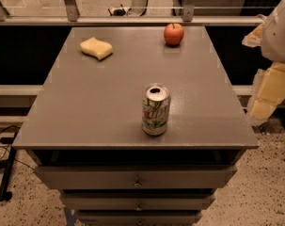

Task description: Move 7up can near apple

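Claw [266, 97] hangs beside table [85, 107] — well apart from 7up can [155, 110].

Grey 3-drawer cabinet [85, 107] on speckled floor [266, 187], glass railing [109, 20] behind; gripper [266, 95] beside its right edge.

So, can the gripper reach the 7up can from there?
Probably yes. The gripper hangs beside the table at its right edge, and nothing stands between it and the upright 7up can; the apple and sponge sit far back.

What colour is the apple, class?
Red-orange apple, camera view; the hand hangs right of the table.
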You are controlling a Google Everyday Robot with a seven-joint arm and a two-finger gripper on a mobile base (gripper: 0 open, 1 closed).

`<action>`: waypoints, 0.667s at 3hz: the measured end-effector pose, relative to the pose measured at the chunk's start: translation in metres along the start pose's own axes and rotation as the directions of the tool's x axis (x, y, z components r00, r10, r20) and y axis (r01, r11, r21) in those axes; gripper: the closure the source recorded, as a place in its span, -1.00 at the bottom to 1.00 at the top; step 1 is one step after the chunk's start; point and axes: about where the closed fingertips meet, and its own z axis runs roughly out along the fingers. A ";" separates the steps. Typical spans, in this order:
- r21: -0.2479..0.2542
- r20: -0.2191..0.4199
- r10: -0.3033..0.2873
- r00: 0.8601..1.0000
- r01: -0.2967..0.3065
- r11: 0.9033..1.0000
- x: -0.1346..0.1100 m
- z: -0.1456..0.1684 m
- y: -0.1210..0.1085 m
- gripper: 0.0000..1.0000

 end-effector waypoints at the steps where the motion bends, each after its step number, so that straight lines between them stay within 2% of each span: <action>1: 0.005 0.007 0.000 1.000 0.000 1.000 -0.001 -0.001 0.000 -1.00; 2: -0.017 0.135 0.029 0.990 -0.027 1.000 -0.006 0.016 0.003 -1.00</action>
